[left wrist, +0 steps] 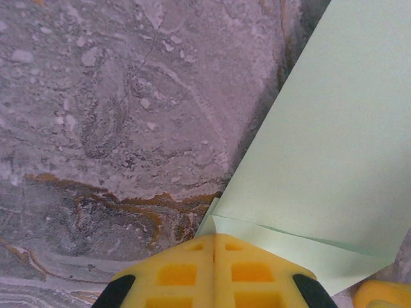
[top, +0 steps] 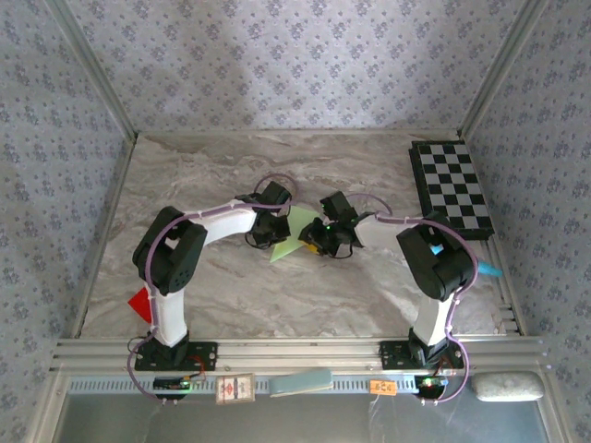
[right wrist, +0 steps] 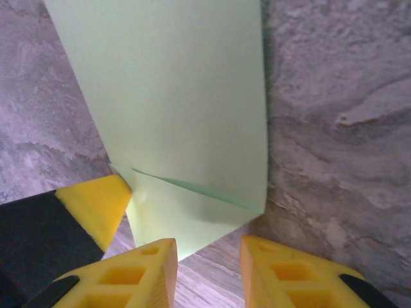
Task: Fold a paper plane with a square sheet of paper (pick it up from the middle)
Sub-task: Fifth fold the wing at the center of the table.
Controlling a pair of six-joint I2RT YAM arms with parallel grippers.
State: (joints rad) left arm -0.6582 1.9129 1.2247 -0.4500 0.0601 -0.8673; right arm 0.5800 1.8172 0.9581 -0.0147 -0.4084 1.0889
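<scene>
Left wrist: closed left claw (left wrist: 214, 239) at paper plane (left wrist: 321, 141) corner.

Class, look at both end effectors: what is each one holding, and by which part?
The left end effector looks pinched shut on the green paper at its folded corner; the right end effector is open, holding nothing.

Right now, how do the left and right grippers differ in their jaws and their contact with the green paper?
The left gripper has its jaws pressed shut; the right gripper has its jaws apart. The left gripper pinches a corner of the paper plane; the right gripper grips nothing, the paper's tip just pointing into its gap. Both have yellow fingers and work at the paper's folded end.
</scene>
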